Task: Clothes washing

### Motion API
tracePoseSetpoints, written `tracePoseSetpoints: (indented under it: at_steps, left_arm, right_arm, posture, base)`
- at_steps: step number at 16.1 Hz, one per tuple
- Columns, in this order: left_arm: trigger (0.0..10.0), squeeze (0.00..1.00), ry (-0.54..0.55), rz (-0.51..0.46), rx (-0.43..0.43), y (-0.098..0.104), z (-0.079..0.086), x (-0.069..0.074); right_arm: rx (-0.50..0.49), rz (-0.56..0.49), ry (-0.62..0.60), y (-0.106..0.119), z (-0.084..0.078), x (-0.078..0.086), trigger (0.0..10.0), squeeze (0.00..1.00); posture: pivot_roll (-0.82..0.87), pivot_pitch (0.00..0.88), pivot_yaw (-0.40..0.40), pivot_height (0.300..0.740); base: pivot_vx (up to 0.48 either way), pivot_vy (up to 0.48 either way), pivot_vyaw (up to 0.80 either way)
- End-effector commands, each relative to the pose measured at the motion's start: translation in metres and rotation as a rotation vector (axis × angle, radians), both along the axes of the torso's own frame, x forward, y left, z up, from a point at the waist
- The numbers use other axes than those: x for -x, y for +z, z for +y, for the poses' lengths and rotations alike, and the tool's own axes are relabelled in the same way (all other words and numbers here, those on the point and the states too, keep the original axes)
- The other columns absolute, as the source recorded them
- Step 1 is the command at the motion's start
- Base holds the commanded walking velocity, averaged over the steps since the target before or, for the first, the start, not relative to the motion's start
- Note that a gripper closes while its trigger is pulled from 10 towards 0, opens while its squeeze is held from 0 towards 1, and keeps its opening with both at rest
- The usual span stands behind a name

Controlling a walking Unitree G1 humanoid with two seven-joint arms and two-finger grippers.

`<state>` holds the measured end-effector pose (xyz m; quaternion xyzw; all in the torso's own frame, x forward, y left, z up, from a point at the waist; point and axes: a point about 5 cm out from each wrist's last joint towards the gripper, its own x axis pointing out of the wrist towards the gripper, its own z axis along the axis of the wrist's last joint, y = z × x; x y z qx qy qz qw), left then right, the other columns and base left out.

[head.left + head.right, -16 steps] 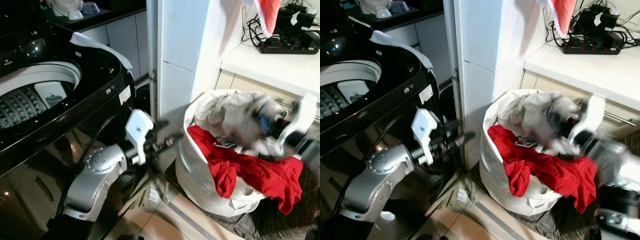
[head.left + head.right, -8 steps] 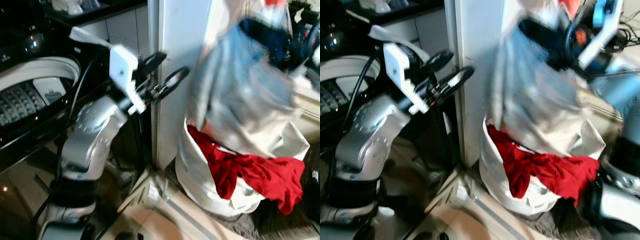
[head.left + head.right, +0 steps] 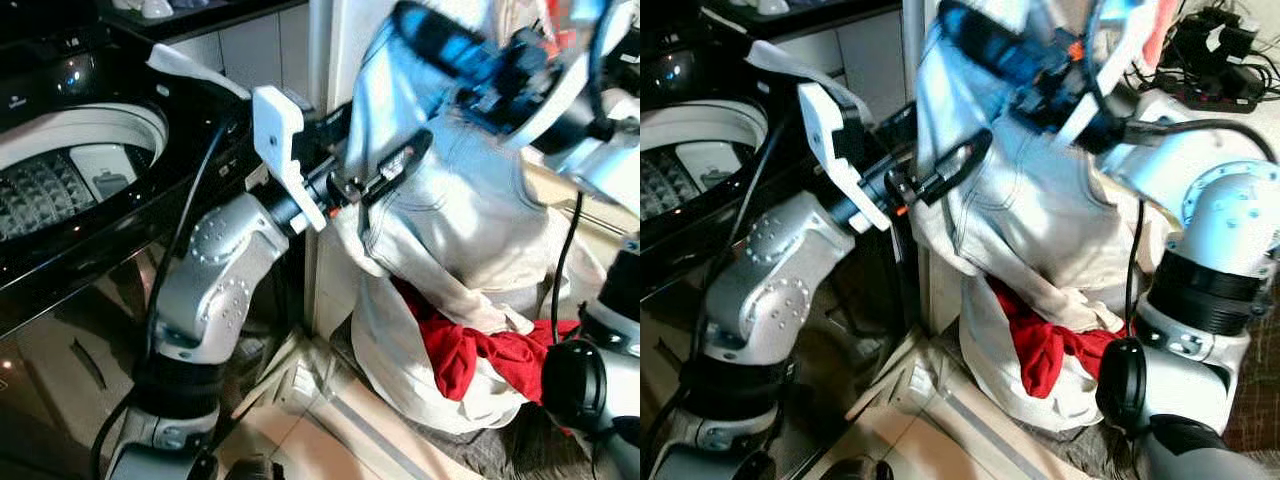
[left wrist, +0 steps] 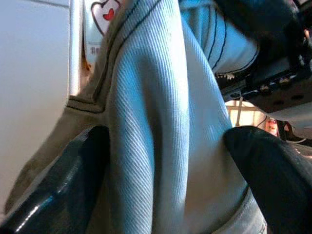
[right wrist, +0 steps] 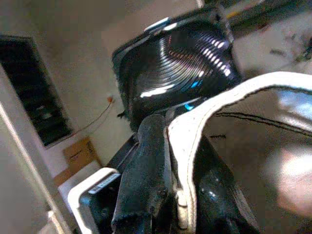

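The washer [image 3: 90, 160] stands at the robot's left with its top open, so the drum is free to receive clothes. Beside the white pillar, on the floor, stands the basket [image 3: 400, 370], a soft white bag, and the red cloth [image 3: 480, 355] lies in it and hangs over its rim.

The jeans [image 3: 450, 220], pale and large, are lifted out of the basket and hang in the air between the two arms, with the lower part reaching down to the basket's rim. The right hand [image 3: 1025, 65] is high and pinches the waistband between its fingers. The left hand [image 4: 161, 161] is lower, at the side near the washer; its two fingers are spread with a fold of the denim between them, and I cannot tell if they already press it.

I judge the risk is in the carry to the drum. The jeans are long and heavy, so the hanging end may drag the red cloth out, or catch on the washer's front edge. If the left hand has no real grip, all the weight is on one pinch and may slip.
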<state>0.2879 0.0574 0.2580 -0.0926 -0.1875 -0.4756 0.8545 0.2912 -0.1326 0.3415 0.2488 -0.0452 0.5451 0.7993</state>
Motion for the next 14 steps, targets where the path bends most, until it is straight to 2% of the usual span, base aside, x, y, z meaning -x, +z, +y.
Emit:
tracePoseSetpoints:
  at_steps: [1, 2, 4, 14]
  left_arm:
    - [10.0, 0.00, -0.050, 0.021, -0.012, -0.005, -0.010, 0.003]
    - [0.0, 0.00, -0.027, 0.054, -0.018, -0.008, -0.010, 0.000]
    - [0.0, 0.00, 0.030, 0.076, -0.040, -0.013, -0.006, -0.006]
    - [0.0, 0.00, 0.028, 0.087, -0.061, -0.015, 0.002, -0.009]
  right_arm:
    - [-0.001, -0.046, 0.054, 0.008, 0.008, 0.010, 0.0, 0.00]
    - [0.000, -0.043, 0.056, 0.007, 0.009, 0.012, 0.0, 0.00]
    - [-0.006, -0.034, 0.054, 0.004, 0.009, 0.013, 0.0, 0.00]
    - [-0.018, 0.000, -0.001, -0.005, 0.008, 0.017, 0.0, 0.00]
  posture:
    - [0.05, 0.000, -0.043, 0.740]
    - [0.05, 0.000, -0.039, 0.740]
    - [0.05, 0.000, -0.030, 0.740]
    - [0.05, 0.000, 0.003, 0.740]
  base:
    - [0.000, 0.000, 0.00]
    - [0.000, 0.000, 0.00]
    - [0.000, 0.000, 0.00]
    - [0.000, 0.000, 0.00]
